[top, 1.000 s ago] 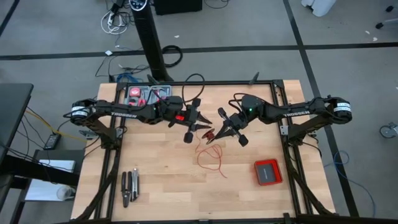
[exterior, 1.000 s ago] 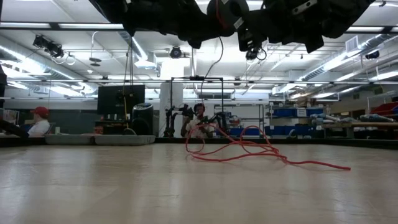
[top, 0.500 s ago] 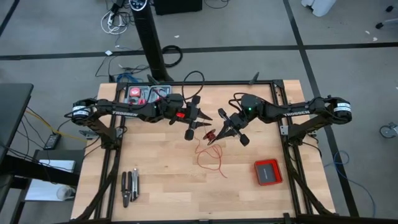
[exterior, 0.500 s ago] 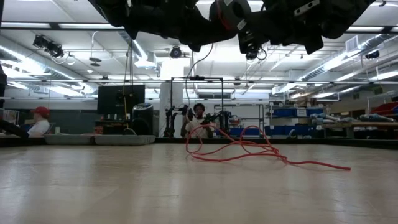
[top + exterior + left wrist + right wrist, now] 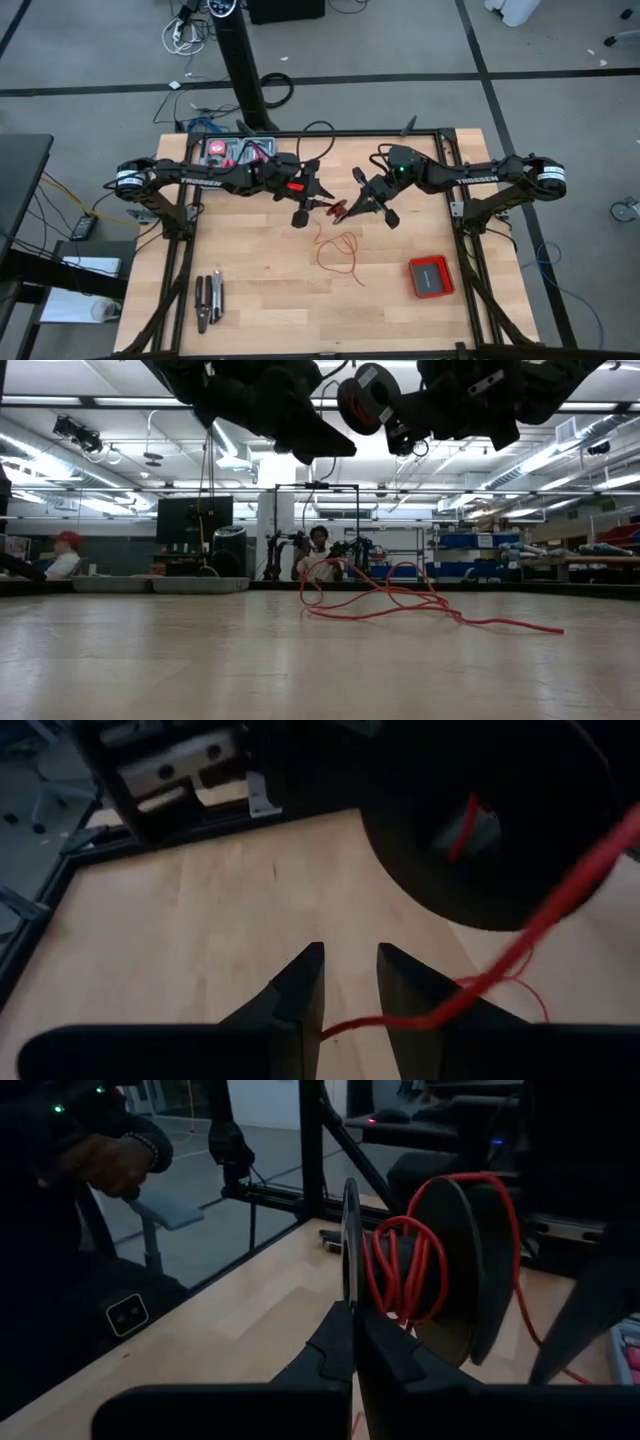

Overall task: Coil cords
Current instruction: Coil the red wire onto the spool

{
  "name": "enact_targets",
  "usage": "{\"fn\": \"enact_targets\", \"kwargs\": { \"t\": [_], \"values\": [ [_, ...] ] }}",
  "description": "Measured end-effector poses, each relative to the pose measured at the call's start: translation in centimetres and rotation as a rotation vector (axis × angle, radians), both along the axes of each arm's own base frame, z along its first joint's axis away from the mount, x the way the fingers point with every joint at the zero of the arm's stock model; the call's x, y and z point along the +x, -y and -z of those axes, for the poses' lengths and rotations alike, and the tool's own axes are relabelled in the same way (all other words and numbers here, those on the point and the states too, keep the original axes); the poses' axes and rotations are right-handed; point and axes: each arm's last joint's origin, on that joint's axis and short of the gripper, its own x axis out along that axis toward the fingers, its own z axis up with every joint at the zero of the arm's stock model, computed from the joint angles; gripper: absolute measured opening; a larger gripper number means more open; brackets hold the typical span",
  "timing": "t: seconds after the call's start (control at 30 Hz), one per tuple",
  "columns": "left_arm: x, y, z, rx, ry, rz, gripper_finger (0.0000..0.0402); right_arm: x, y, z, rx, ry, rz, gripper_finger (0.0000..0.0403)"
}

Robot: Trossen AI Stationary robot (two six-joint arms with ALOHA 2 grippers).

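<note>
Both arms meet over the middle of the table, held up off the wood. The right gripper is clenched on the rim of a black spool, which carries a few turns of red wire. From the spool the wire drops to a loose squiggle on the table, just nearer than the grippers. The left gripper sits just left of the spool, its fingers parted, and the wire runs across its right finger; I judge nothing is gripped. The strand's long axis runs from the spool down to the pile, so the left arm, nearest it, seems best placed to guide the next wrap.
</note>
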Motion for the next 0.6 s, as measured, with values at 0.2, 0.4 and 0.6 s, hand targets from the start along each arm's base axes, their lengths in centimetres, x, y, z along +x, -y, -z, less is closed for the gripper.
{"fn": "enact_targets", "kwargs": {
  "t": [0.2, 0.4, 0.6],
  "values": [
    [-0.8, -0.4, -0.4, 0.056, -0.031, -0.025, 0.0099, -0.2, 0.7, -0.1, -0.007, 0.003, 0.025, 0.0002],
    [-1.8, -1.0, -2.2, 0.09, 0.022, -0.106, 0.0099, -0.4, 1.4, -0.2, -0.018, 0.021, 0.05, 0.0002],
    [-2.0, -1.0, -3.3, 0.114, 0.082, -0.139, 0.0099, -0.2, 0.7, -0.6, -0.017, 0.054, 0.008, 0.0002]
  ]
}}
